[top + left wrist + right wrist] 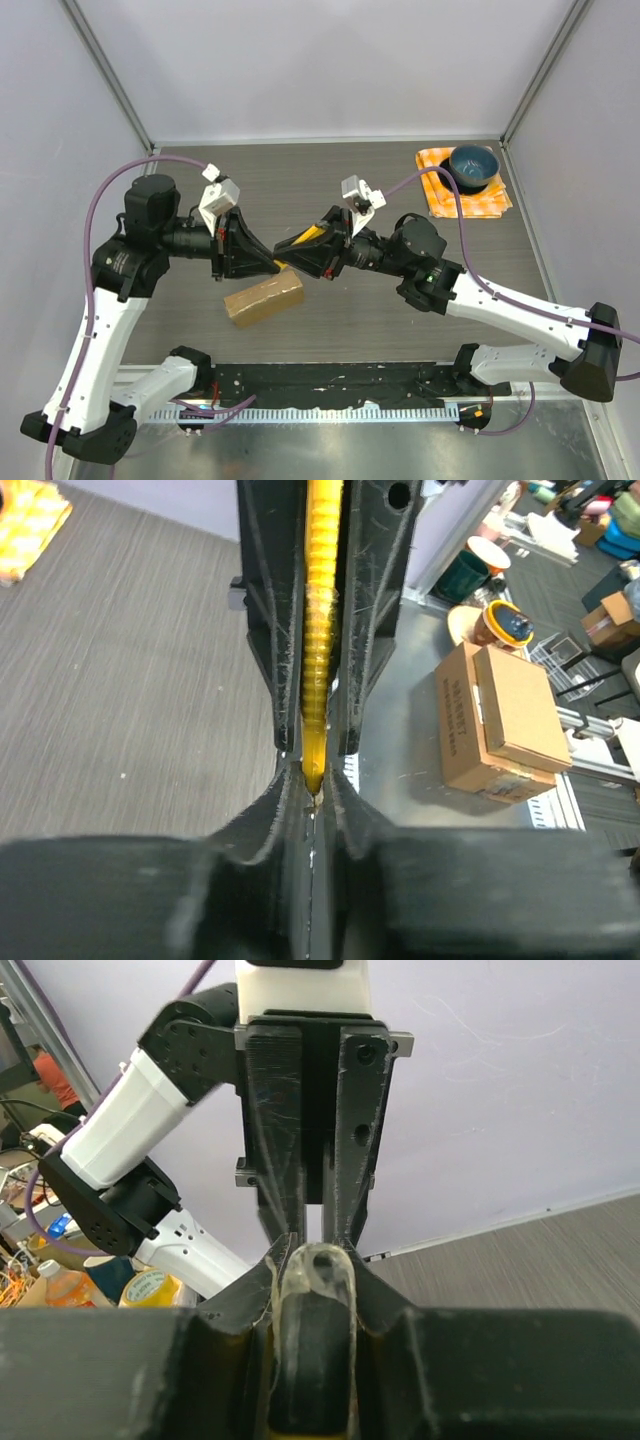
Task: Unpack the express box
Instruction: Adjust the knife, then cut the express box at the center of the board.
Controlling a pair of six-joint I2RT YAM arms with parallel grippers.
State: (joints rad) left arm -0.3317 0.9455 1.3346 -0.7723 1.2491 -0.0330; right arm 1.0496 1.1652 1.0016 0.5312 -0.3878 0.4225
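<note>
The express box (pixel 264 297) (pixel 500 720), a flat brown carton, lies on the table just below and in front of the two grippers. Above it the grippers meet tip to tip. Between them runs a long yellow and black item (pixel 312 234) (pixel 320 630) (pixel 312 1340) in a clear wrap. My left gripper (pixel 277 264) (pixel 313 785) is shut on its yellow tip. My right gripper (pixel 290 246) (pixel 312 1250) is shut on its body, with its fingers (pixel 270 600) along both sides of the yellow ribbed edge.
A blue bowl (pixel 473 165) stands on an orange checked cloth (pixel 490 200) at the back right corner. White walls enclose the table on three sides. A black strip (pixel 330 385) runs along the near edge between the arm bases.
</note>
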